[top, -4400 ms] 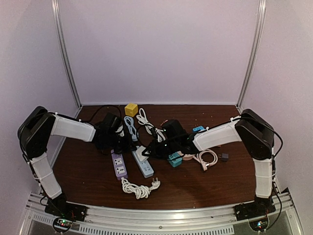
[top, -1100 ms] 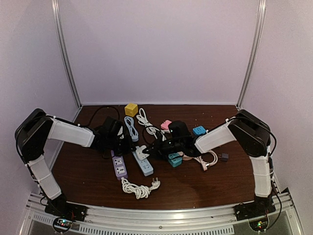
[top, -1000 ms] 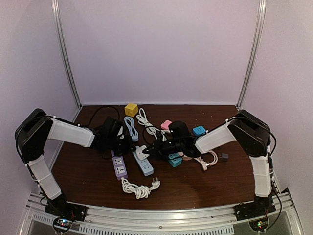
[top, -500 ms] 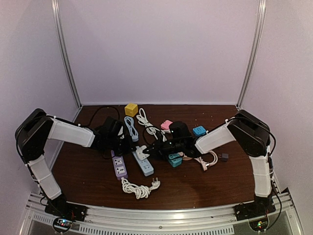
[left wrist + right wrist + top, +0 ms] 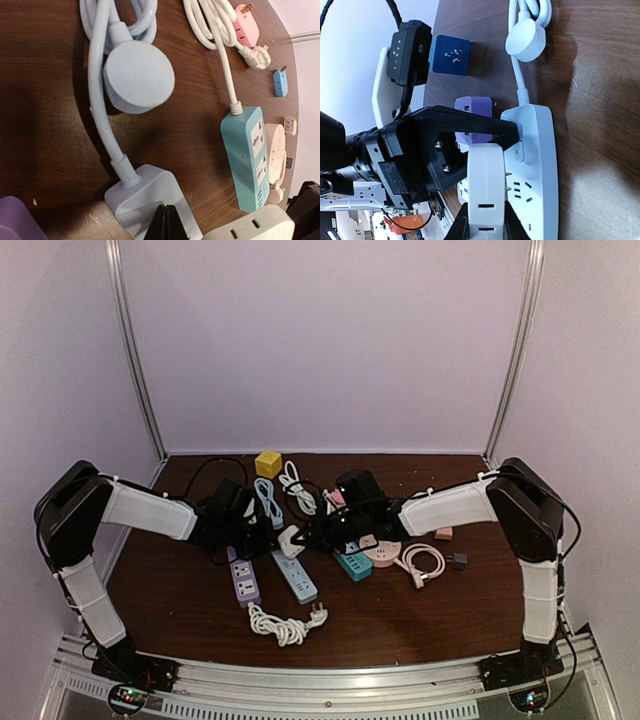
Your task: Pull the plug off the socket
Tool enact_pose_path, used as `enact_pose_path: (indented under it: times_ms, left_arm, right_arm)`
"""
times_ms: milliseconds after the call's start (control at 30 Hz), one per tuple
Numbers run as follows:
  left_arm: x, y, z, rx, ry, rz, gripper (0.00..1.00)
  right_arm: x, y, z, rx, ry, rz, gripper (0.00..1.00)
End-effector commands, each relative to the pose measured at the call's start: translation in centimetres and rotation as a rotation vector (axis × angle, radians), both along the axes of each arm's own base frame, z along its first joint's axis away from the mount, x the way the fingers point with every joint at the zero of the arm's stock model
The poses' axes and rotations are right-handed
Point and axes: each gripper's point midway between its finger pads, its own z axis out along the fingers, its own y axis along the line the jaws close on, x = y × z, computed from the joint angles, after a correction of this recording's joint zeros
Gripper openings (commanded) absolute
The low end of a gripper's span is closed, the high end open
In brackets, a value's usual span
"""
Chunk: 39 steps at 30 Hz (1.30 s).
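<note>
Lilac walls [image 5: 330, 350] and two metal posts [image 5: 135, 350] closed in a dark brown worktop [image 5: 180, 590] cluttered with cables [image 5: 285, 623]. From above, your right hand [image 5: 305, 537] pinched the white plug [image 5: 290, 539] just over the pale blue strip [image 5: 295, 578], which your left hand [image 5: 258, 530] pinned down. On the left wrist, that hand's fingers [image 5: 159, 227] were pressed together, tips on the strip's end; had they skated off, the strip could have jumped with the plug. On the right wrist, the pins [image 5: 506, 176] showed bare beside the strip, though I could not tell whether they had fully cleared. A skewed pull might have bound them, or the plug might have slipped the pinch.
</note>
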Motion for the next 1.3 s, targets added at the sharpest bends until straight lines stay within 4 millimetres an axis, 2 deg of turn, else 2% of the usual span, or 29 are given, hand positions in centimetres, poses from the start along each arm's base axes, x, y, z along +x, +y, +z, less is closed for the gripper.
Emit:
enact_pose_path:
  times_ms: [0,167,300,400,567,733,967,1133,1267]
  left_arm:
    - [-6.5,5.3,-8.1,0.267,0.294,0.007,0.00]
    - [-6.3,5.0,-7.7,0.261,0.284,-0.008,0.00]
    - [-5.2,3.8,-6.1,0.234,0.240,-0.031,0.00]
    - [-3.8,2.3,-4.2,0.196,0.189,-0.055,0.00]
    - [-0.9,-0.1,1.0,0.155,0.049,-0.115,0.00]
    - [1.2,-1.1,6.3,0.158,-0.080,-0.154,0.00]
    - [1.6,-1.2,12.0,0.129,-0.224,-0.191,0.00]
    - [1.1,-0.7,14.3,0.115,-0.286,-0.200,0.00]
    - [0.8,-0.4,14.8,0.111,-0.299,-0.204,0.00]
  right_arm:
    - [1.0,-0.1,2.3,0.054,-0.048,-0.024,0.00]
    - [1.2,-0.8,2.9,0.039,-0.073,-0.036,0.00]
    - [1.6,-2.2,3.7,0.012,-0.119,-0.055,0.00]
    - [2.1,-3.8,3.8,-0.021,-0.142,-0.075,0.00]
    - [3.3,-7.6,3.9,-0.077,-0.174,-0.141,0.00]
    - [5.3,-12.7,3.6,-0.102,-0.173,-0.231,0.00]
    - [9.3,-22.4,3.6,-0.108,-0.156,-0.420,0.00]
    - [11.0,-28.1,3.5,-0.090,-0.151,-0.537,0.00]
    - [12.0,-31.2,2.8,-0.063,-0.137,-0.591,0.00]
